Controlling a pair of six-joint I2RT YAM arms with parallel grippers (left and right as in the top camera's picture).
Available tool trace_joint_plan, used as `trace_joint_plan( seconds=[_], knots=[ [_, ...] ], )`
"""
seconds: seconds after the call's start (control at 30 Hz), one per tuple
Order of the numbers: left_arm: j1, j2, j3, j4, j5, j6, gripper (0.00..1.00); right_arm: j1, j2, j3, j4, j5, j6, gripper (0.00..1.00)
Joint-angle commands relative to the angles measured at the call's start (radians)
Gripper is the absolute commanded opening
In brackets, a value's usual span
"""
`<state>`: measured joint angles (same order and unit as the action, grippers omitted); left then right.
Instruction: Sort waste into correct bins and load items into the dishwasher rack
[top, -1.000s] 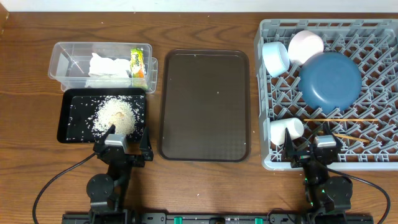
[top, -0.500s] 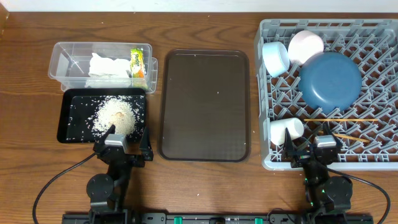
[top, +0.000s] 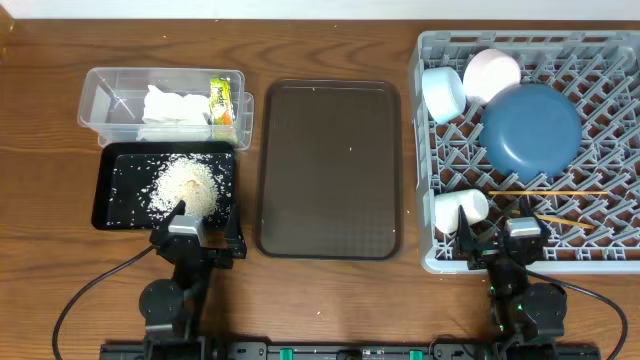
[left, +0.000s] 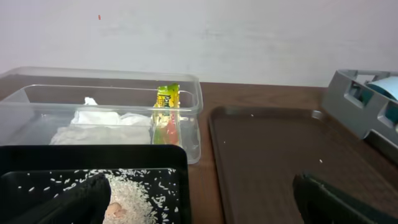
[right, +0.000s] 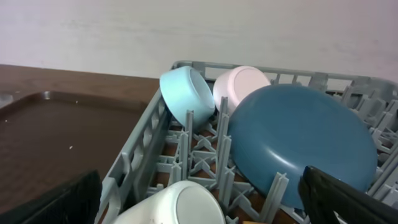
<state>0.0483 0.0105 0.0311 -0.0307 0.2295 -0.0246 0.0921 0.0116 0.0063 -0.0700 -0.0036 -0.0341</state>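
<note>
Left gripper (top: 196, 238): fingers spread wide, holding nothing, at the near edge of the tabletop (top: 45, 150), just by the black tray.
Right gripper (top: 503, 240): fingers also wide apart and empty, at the near edge of the dishwasher rack.
Clear tub (top: 97, 98): holds the crumpled tissue (top: 168, 106) and, upright against its right end, the snack wrapper (top: 221, 102).
Black tray (top: 108, 205): touches the tub's near side and carries a heap of rice-like crumbs (top: 188, 184), with loose grains scattered around it.
Brown serving tray (top: 330, 170): between the bins and the rack, with a few specks on it.
Dishwasher rack (top: 610, 250): the pale blue bowl (top: 443, 92) and white bowl (top: 491, 73) stand on edge at the far left. The dark blue bowl (top: 532, 127) leans beside them. The white cup (top: 460, 208) lies on its side near the front left. The two chopsticks (top: 550, 193) lie across the pegs to the right of the cup.
</note>
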Motion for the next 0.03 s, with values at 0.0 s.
trace_joint_plan(
  seconds=[0.0],
  knots=[
    [-0.007, -0.006, -0.027, -0.019, -0.002, 0.013, 0.96, 0.001, -0.006, -0.001, -0.004, 0.006, 0.011, 0.99]
  ],
)
